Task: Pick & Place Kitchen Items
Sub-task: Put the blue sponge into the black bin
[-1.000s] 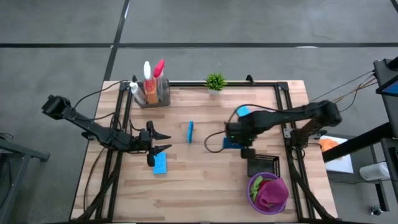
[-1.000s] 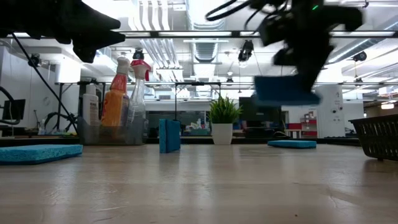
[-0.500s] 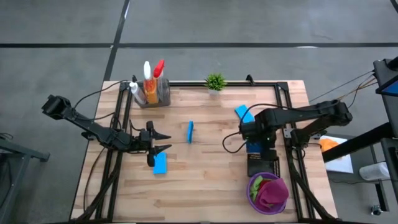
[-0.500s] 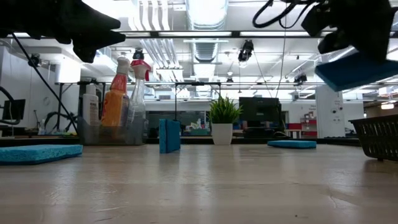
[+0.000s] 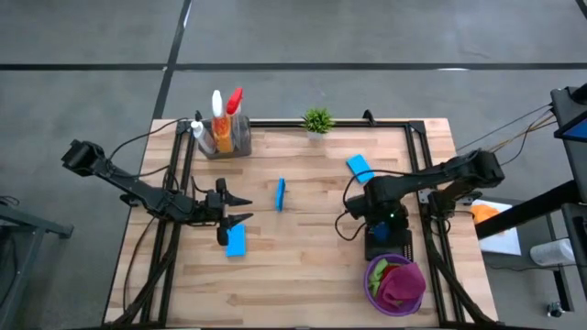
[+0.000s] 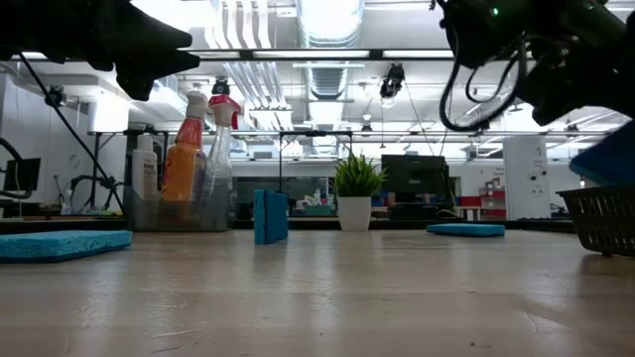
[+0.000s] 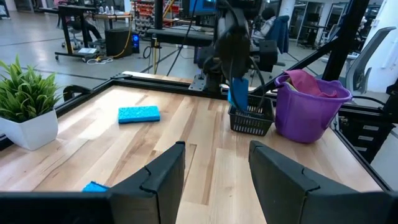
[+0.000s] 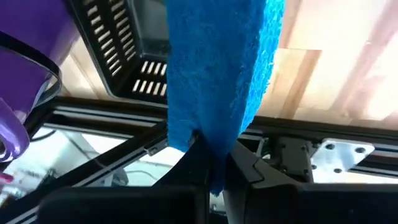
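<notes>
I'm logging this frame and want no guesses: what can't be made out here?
- High view: the right gripper and its sponge, hidden under the arm.
- Low view: black basket, cut off by the edge.
- High view: cloths in the purple bucket, too bunched to count.
- Left gripper open, idle.

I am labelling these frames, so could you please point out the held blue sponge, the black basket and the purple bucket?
held blue sponge (image 8: 217, 68), right wrist view, its broad face.
black basket (image 7: 251, 122), left wrist view, its slotted side wall.
purple bucket (image 7: 305, 118), left wrist view, its outer wall.
</notes>
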